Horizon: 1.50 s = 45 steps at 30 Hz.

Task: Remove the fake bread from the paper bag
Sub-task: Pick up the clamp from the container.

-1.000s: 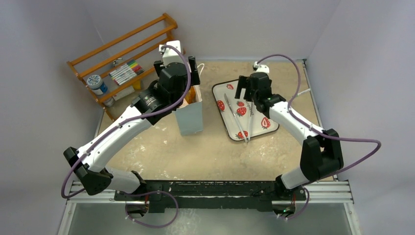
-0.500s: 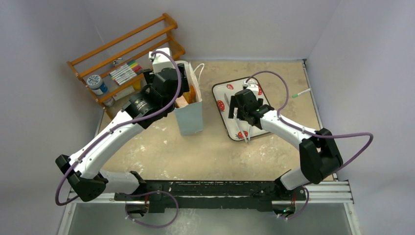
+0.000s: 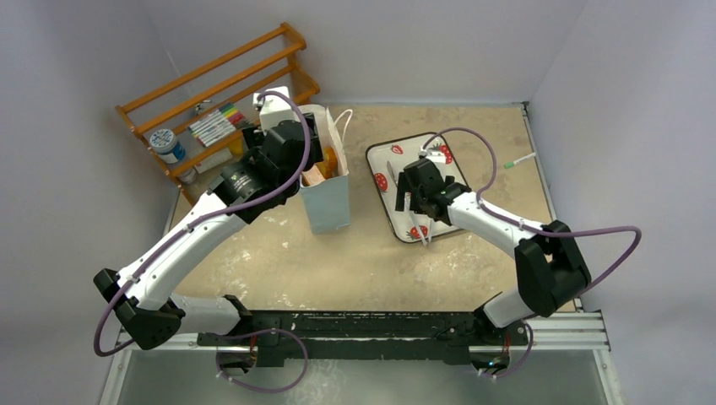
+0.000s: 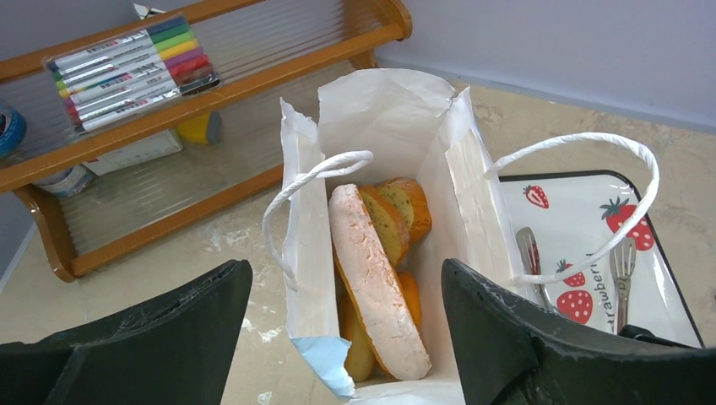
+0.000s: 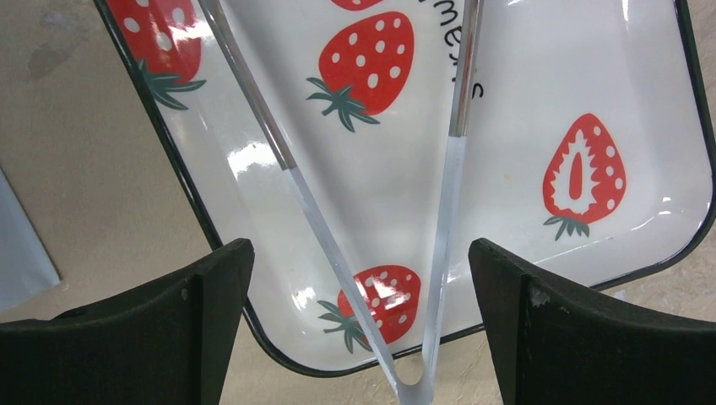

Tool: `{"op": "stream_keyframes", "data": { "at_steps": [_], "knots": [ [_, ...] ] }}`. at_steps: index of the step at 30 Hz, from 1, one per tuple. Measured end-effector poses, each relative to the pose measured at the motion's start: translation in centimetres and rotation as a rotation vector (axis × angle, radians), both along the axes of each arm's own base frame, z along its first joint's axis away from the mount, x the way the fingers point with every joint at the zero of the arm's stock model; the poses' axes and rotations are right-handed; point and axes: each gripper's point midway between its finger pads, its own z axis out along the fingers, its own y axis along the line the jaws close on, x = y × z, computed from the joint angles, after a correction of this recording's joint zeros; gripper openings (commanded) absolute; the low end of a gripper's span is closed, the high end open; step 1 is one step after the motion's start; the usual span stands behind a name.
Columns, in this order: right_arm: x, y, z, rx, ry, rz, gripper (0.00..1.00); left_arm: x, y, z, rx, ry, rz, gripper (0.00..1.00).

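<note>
Paper bag upright at centre of left wrist view, mouth open. Bread stands inside: pale long loaf in front, orange pieces behind. Left gripper spread wide above bag mouth, holding nothing. Right gripper fully spread, empty, low over tongs lying on strawberry tray. Wooden rack with markers at upper left.

Fake bread is sitting in paper bag. Tray w/ tongs is lying just right; rack is standing behind-left.
</note>
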Motion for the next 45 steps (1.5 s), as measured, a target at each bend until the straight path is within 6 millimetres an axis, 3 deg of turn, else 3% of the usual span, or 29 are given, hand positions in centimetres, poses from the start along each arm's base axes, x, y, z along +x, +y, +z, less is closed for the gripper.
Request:
{"op": "stream_keyframes", "data": {
  "at_steps": [12, 22, 30, 38, 45],
  "knots": [
    [-1.2, -0.8, -3.2, -0.055, 0.087, -0.003, 1.0, 0.1, 0.5, -0.6, 0.016, 0.011, 0.018, 0.84],
    [-0.9, -0.6, -5.3, -0.076, 0.122, 0.009, 1.0, -0.1, 1.9, -1.0, 0.046, 0.031, 0.057, 0.86],
    [0.3, -0.9, -5.3, -0.062, 0.096, 0.006, 0.87, -0.5, 4.1, -0.9, 0.076, 0.042, 0.113, 0.9],
    [0.9, -1.2, -5.1, -0.059, 0.082, 0.007, 0.8, 0.0, 7.0, -0.9, 0.079, 0.05, 0.195, 0.92],
    [1.2, -1.4, -5.1, -0.053, 0.082, 0.014, 0.61, 0.6, 9.4, -1.4, 0.019, 0.067, 0.241, 0.94]
  ]
}}
